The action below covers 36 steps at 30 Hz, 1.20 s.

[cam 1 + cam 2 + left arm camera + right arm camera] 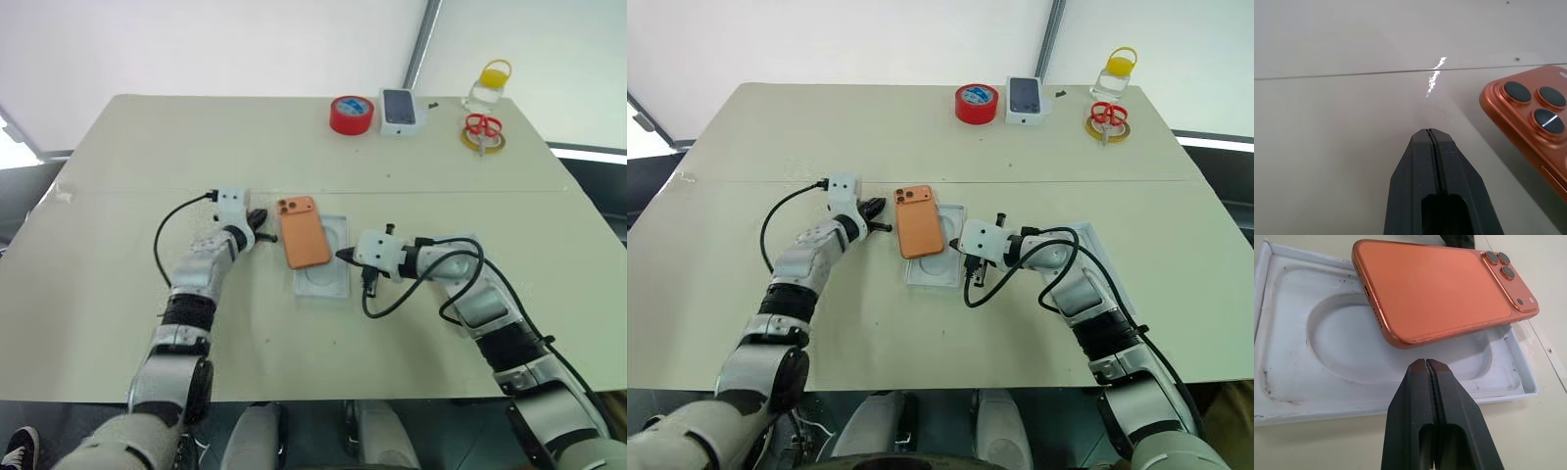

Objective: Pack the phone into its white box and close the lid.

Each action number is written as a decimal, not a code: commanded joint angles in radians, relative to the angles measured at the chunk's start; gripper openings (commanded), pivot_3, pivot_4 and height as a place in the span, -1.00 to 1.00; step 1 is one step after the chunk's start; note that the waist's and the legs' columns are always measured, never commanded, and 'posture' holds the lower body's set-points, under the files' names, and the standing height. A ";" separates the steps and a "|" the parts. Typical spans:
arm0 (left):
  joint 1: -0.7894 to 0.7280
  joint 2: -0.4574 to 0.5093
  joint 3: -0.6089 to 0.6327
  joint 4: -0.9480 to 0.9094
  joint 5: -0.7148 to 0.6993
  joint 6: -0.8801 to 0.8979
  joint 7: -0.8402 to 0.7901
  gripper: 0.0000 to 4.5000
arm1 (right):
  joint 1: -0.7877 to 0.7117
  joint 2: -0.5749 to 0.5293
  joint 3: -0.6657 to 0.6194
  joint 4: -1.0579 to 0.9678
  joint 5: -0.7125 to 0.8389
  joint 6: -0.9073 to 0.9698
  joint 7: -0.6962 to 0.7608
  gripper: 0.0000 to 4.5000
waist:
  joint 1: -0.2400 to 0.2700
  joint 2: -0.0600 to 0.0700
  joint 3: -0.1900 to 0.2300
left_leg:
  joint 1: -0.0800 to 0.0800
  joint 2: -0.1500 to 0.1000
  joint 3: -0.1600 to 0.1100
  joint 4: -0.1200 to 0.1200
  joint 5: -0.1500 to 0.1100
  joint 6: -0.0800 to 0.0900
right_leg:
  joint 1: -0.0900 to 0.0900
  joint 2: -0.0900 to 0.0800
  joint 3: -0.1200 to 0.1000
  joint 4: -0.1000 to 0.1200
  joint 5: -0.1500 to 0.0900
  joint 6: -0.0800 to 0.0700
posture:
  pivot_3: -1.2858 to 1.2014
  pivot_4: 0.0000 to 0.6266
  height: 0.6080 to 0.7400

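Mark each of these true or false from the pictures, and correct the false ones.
1. The phone lies askew, partly over the white box rim. True.
2. The left gripper is clamped on the phone. False: its fingers are shut on nothing, beside the phone's camera corner.
3. The right gripper is open wide. False: its fingers are shut, pointing at the phone's long edge.
4. A red tape roll sits at the table's far side. True.
5. The phone lies screen up. False: its orange back and camera lenses face up.

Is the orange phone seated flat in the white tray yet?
No. The orange smartphone lies skewed across the shallow white tray's rim, one edge propped up, its camera end overhanging the beige table.
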 commanded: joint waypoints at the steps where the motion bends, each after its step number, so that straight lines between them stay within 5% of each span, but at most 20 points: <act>1: -0.046 -0.027 0.007 0.071 0.005 -0.059 -0.005 -0.99 | -0.011 0.003 -0.010 -0.026 -0.002 -0.008 -0.008 -1.00 | 0.000 0.000 0.000 | 0.000 0.000 0.000 0.000 0.000 0.000 | 0.000 0.000 0.000 0.000 0.000 0.000 | 0.03 -0.52 1.00; 13: 0.025 -0.050 -0.049 -0.057 0.005 -0.123 -0.184 -0.99 | -0.002 0.003 -0.021 -0.042 0.017 -0.016 -0.005 -1.00 | -0.001 0.000 0.000 | 0.000 0.001 0.000 0.000 0.000 0.000 | 0.000 0.000 0.000 0.000 0.000 0.000 | 0.03 -0.52 1.00; 26: 0.165 -0.029 -0.093 -0.307 0.011 0.006 -0.238 -0.99 | -0.035 -0.067 -0.060 0.001 0.022 -0.048 0.018 -1.00 | 0.000 0.000 0.000 | 0.000 0.001 0.000 0.000 0.000 0.000 | 0.000 0.000 0.000 0.000 0.000 0.000 | 0.03 -0.52 1.00; 36: 0.235 0.002 -0.027 -0.521 -0.064 0.081 -0.215 -0.99 | -0.150 0.078 -0.078 0.137 -0.011 -0.103 -0.161 -1.00 | -0.007 0.000 0.000 | 0.000 0.002 0.000 0.000 0.000 0.000 | 0.000 0.000 0.000 0.000 0.000 0.000 | 0.03 -0.52 1.00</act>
